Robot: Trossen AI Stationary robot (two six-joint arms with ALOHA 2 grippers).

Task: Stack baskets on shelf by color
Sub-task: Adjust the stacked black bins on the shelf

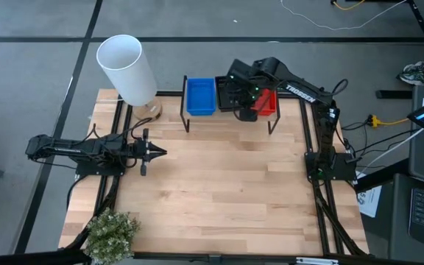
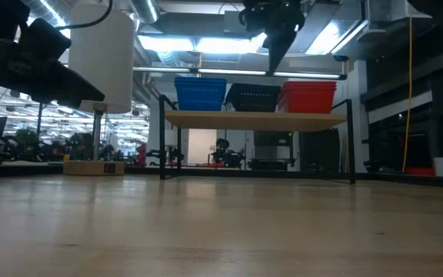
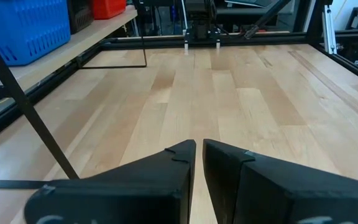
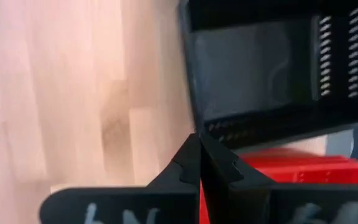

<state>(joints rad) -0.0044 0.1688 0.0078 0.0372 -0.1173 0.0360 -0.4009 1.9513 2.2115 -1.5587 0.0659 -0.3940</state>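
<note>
The shelf point(image 2: 256, 119) stands at the table's far edge on thin black legs. On its plank rest a blue basket stack point(image 2: 200, 94), a black stack point(image 2: 252, 98) and a red stack point(image 2: 308, 97), in that order from left to right. My right gripper point(image 2: 272, 68) hangs shut, pointing down, just above the black and red baskets where they meet, clear of both. In the right wrist view its shut fingers point(image 4: 199, 149) lie over the black basket's point(image 4: 260, 68) rim beside the red one point(image 4: 297, 171). My left gripper point(image 1: 157, 152) is shut and waits low over the table's left side.
A tall white cylinder point(image 1: 127, 70) on a wooden base stands left of the shelf, near the blue basket point(image 1: 199, 96). A small plant point(image 1: 112, 232) sits at the near left corner. Black frame rails point(image 1: 309, 132) run along the table's sides. Bare wood tabletop point(image 1: 219, 184) lies before the shelf.
</note>
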